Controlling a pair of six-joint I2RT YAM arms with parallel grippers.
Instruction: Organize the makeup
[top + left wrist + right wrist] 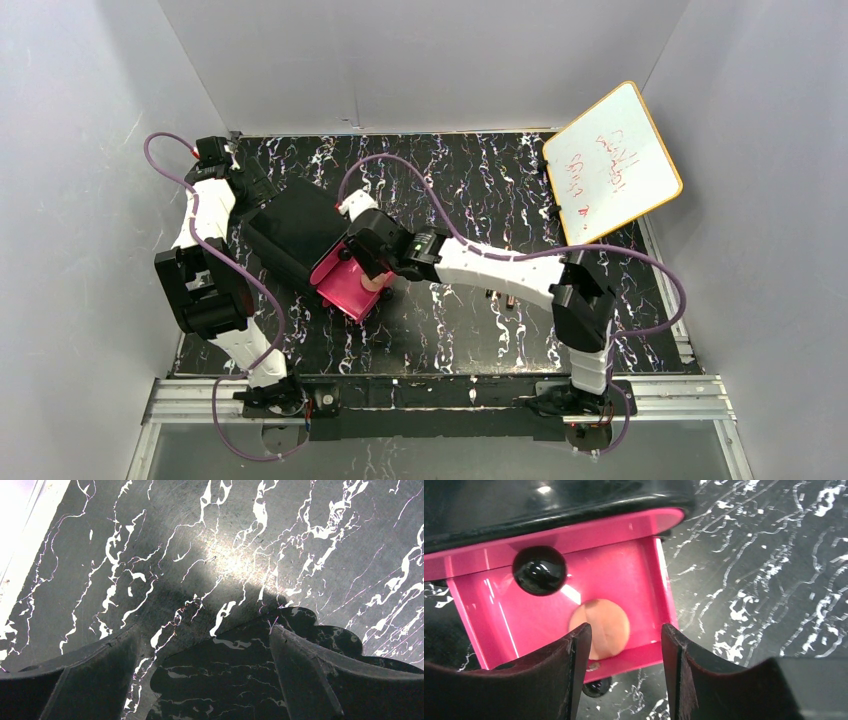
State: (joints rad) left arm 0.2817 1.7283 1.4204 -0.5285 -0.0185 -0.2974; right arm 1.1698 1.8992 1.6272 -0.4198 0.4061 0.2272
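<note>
A round peach compact lies flat inside a pulled-out pink drawer of the black box. My right gripper is open and empty just above the drawer's front right part, with the compact showing between its fingers; in the top view it hangs over the drawer. Thin pencils lie on the table, partly hidden under the right arm. My left gripper is open and empty over bare table at the back left. The yellow packet, tan stick and pink tube are out of view.
The orange-rimmed whiteboard leans at the back right. A black round knob sits on the closed drawer above the open one, and another knob on the open drawer's front. Grey walls enclose the black marbled table.
</note>
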